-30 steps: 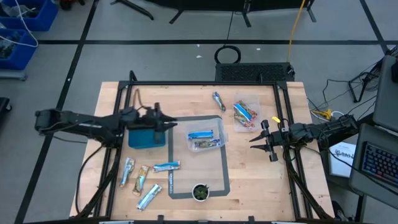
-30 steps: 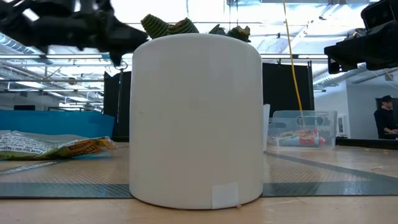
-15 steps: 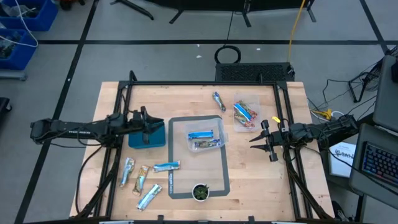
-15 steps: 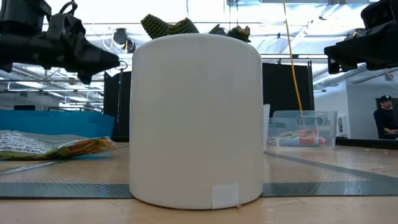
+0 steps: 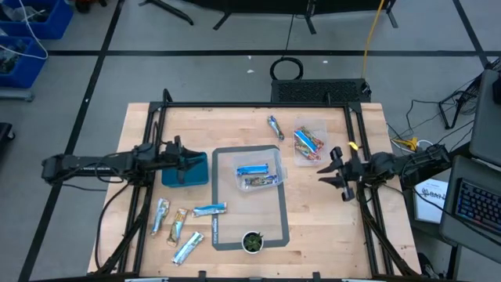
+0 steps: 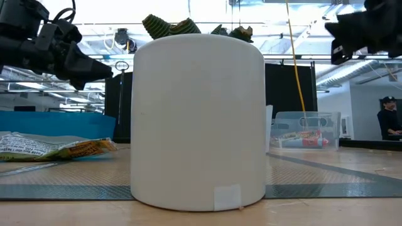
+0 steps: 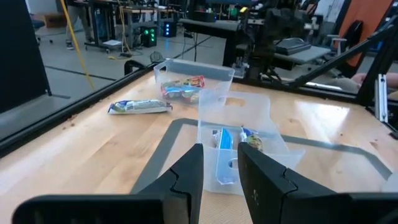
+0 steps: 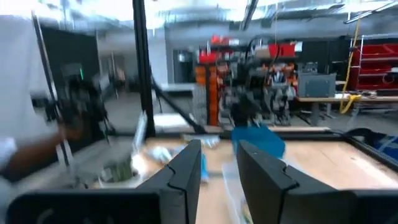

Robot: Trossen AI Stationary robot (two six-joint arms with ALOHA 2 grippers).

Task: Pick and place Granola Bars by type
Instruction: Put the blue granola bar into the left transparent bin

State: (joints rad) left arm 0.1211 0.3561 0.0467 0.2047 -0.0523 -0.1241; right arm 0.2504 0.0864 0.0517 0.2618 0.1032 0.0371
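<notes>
Several granola bars (image 5: 178, 225) lie loose on the table's near left. One more bar (image 5: 275, 125) lies at the far middle. Blue-wrapped and silvery bars sit in a clear box (image 5: 258, 174) at the centre. Blue-and-orange ones sit in a second clear box (image 5: 310, 143) to its right. My left gripper (image 5: 190, 160) hovers level above a blue bin (image 5: 185, 174), pointing toward the centre box (image 7: 239, 146), open with nothing between its fingers. My right gripper (image 5: 322, 174) hangs near the table's right edge, open and holding nothing.
A small white pot with a green plant (image 5: 252, 241) stands at the near middle on a grey-edged mat (image 5: 283, 215) and fills the low view (image 6: 198, 119). A black frame (image 5: 356, 133) runs round the table. A person (image 6: 388, 119) is in the room behind.
My left gripper has drawn back toward the table's left edge and sunk lower over the blue bin, still open. My right gripper has tipped its fingers upward in place. No bar has moved.
</notes>
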